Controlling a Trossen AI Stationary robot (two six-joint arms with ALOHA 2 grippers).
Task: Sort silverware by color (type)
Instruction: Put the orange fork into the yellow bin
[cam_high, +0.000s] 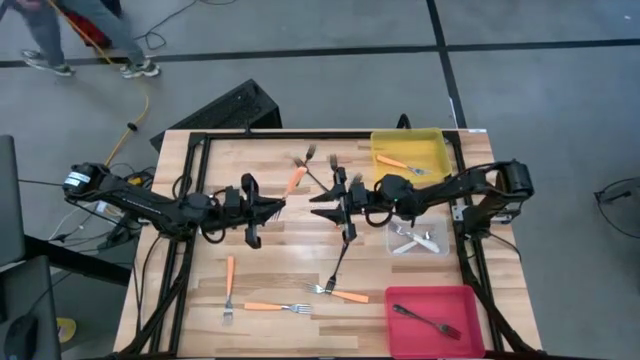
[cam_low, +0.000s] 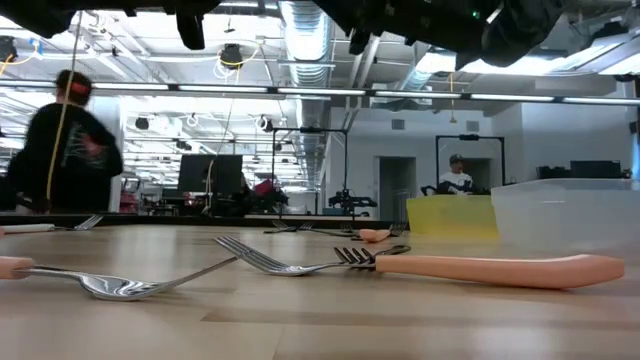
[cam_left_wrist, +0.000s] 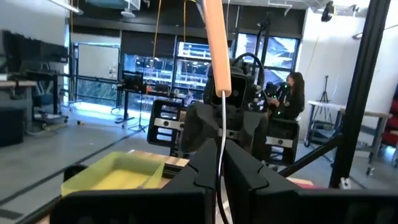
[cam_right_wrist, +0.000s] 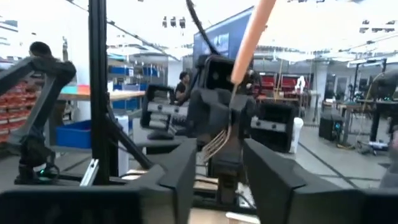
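Note:
My left gripper (cam_high: 280, 205) (cam_left_wrist: 221, 158) hovers over the table's middle, shut on an orange-handled fork (cam_high: 296, 180). My right gripper (cam_high: 318, 206) (cam_right_wrist: 217, 168) faces it closely, open and touching nothing; the right wrist view shows the fork's handle (cam_right_wrist: 252, 37) and tines (cam_right_wrist: 217, 142) just beyond its fingers. Orange forks (cam_high: 230, 285) (cam_high: 268, 307) (cam_high: 343, 294) and a dark fork (cam_high: 345, 250) lie flat on the near half. Several dark forks (cam_high: 305, 157) (cam_high: 331, 160) lie at the far side. My left gripper pinches the fork's thin metal neck (cam_left_wrist: 222, 134) between its two fingers, just below the orange handle (cam_left_wrist: 214, 43). The handle sticks out past the fingertips, slanting up and toward the far edge. The fork is lifted clear of the table.
A yellow bin (cam_high: 438, 150) at the far right holds an orange fork. The clear bin (cam_high: 440, 232) below it holds pale forks, and the red bin (cam_high: 405, 325) at the near right holds a dark fork. A black frame edges the table. People are in the room beyond.

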